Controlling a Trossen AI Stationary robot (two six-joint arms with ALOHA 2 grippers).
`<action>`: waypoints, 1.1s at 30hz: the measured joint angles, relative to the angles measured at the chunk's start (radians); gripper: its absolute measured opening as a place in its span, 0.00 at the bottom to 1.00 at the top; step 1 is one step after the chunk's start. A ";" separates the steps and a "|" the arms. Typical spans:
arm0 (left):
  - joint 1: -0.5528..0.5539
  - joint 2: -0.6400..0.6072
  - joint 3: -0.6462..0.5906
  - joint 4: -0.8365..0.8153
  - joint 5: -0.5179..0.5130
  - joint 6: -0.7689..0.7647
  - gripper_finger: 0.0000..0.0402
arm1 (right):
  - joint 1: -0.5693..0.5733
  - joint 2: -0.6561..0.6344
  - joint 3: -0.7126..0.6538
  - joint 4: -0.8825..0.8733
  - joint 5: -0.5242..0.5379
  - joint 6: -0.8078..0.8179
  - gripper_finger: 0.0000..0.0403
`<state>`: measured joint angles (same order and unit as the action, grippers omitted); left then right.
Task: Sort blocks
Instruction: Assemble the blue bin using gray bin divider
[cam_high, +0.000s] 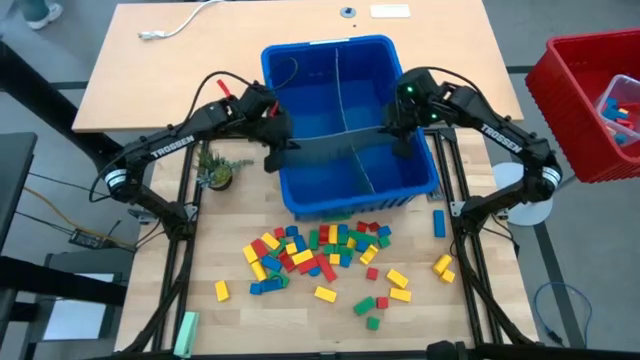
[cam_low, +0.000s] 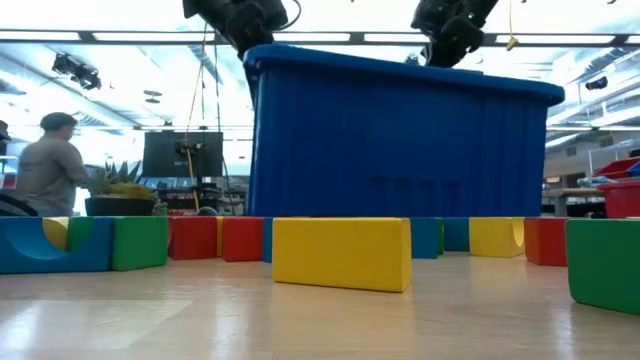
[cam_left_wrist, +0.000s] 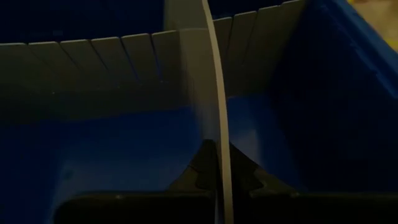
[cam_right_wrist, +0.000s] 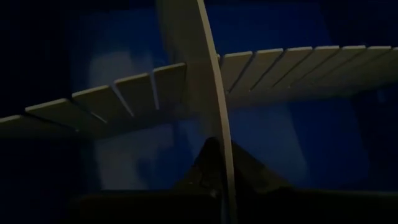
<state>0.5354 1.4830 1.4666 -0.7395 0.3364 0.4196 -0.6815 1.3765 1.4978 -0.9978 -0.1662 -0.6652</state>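
Observation:
A blue bin (cam_high: 330, 45) stands at the table's middle. Inside it a grey ridged panel (cam_high: 340, 152) runs from left to right, crossing a second grey panel (cam_high: 352, 110) that runs from far to near. My left gripper (cam_high: 280, 150) is at the bin's left wall, shut on the crosswise panel. At the right wall my right gripper (cam_high: 403, 140) is shut on the same panel's other end. Several red, yellow, green and blue blocks (cam_high: 320, 250) lie on the table in front of the bin. My left gripper (cam_left_wrist: 217, 171) pinches the crosswise panel's thin upper edge (cam_left_wrist: 221, 143) between its two fingers, near the panel's left end. The fingers slant down from the table's left and point along the panel. The panel stands on edge inside the bin. My right gripper (cam_right_wrist: 217, 165) pinches the same panel's thin upper edge (cam_right_wrist: 222, 134) between its two fingers, near the right end. Its fingers slant down from the table's right, along the panel. The panel stands on edge and meets the other ridged panel (cam_right_wrist: 124, 93) ahead.
A small plant (cam_high: 215, 170) stands left of the bin. A pale green bar (cam_high: 186, 333) lies at the near left, a lone blue block (cam_high: 438, 222) at the right. A red crate (cam_high: 590, 100) stands beyond the table's right edge. A person (cam_low: 55, 165) is in the room behind.

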 joint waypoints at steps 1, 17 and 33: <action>0.000 0.000 0.000 0.000 0.004 0.006 0.03 | 0.000 -0.005 -0.001 -0.001 -0.004 -0.007 0.00; -0.014 -0.001 -0.003 0.093 -0.013 -0.014 0.03 | -0.002 -0.018 -0.023 -0.062 0.039 -0.027 0.00; -0.026 0.064 0.004 0.122 0.016 -0.062 0.03 | -0.006 -0.006 -0.028 -0.097 0.074 -0.010 0.00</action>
<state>0.5098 1.5475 1.4704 -0.6172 0.3521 0.3576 -0.6875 1.3702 1.4700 -1.0949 -0.0927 -0.6750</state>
